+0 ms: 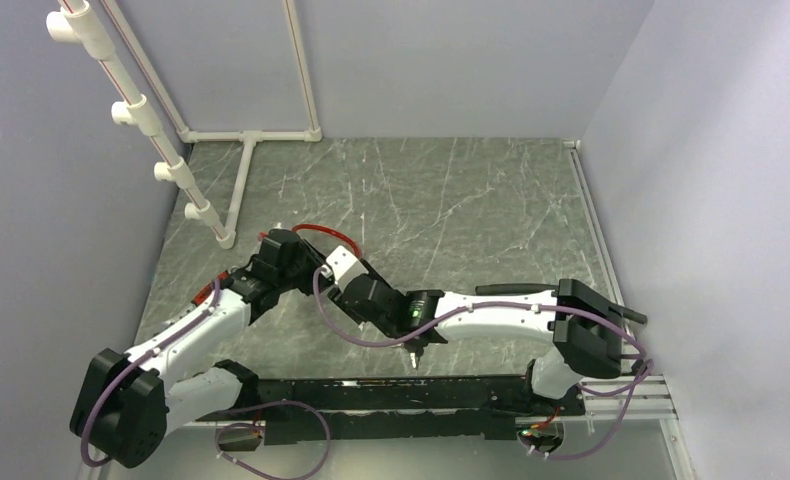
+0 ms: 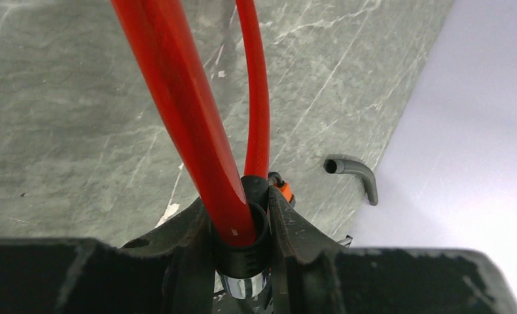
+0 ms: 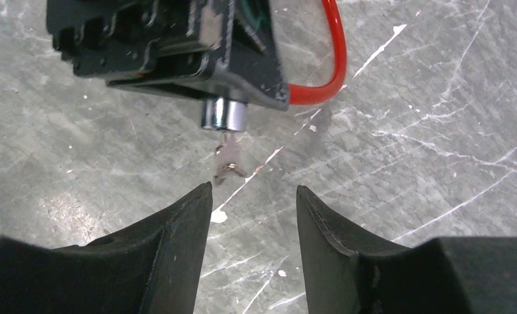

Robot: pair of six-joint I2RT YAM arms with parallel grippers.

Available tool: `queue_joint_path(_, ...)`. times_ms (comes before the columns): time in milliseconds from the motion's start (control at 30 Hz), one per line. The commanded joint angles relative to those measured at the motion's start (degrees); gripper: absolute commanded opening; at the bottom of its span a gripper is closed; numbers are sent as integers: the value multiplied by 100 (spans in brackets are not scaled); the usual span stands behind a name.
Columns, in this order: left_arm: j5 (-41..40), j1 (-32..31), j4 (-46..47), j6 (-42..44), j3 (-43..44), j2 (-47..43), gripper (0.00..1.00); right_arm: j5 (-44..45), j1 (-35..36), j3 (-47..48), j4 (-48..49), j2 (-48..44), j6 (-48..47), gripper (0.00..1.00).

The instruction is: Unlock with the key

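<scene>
Now — left gripper (image 2: 239,212): clamped on the lock (image 2: 246,261)
Right gripper (image 3: 254,190): held apart, nothing gripped
Key (image 3: 226,160): seated in the cylinder (image 3: 224,114) — just ahead of the fingertips (image 3: 200,196)

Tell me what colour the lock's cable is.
The cable is bright red, clearest in the left wrist view.

The top view looks down from above and behind both arm bases (image 1: 546,380), taking in the whole table (image 1: 451,190) and 3 walls (image 1: 451,60). The left wrist camera peers closely along its own fingers (image 2: 177,242), across the table toward a wall. The right wrist camera looks steeply down past its fingers (image 3: 171,242). All 3 views share the red-cabled lock (image 1: 326,232).
</scene>
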Motion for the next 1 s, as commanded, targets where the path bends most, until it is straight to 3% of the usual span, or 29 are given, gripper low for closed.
queue_joint_path(0, -147, -24, 344, -98, 393, -8, 0, 136, 61, 154, 173, -94, -83, 50)
queue_joint_path(467, 68, -24, 632, -181, 313, 76, 0, 186, 90, 326, 364, 317, -112, 43)
queue_joint_path(667, 108, -22, 652, -203, 277, 45, 0, 347, 91, 425, 530, 523, -129, 32)
queue_joint_path(800, 105, -24, 635, -203, 261, 15, 0, 419, 93, 425, 626, 514, -115, 18)
queue_joint_path(967, 137, -24, 708, -229, 221, -2, 0, 530, 90, 400, 692, 502, -71, 19)
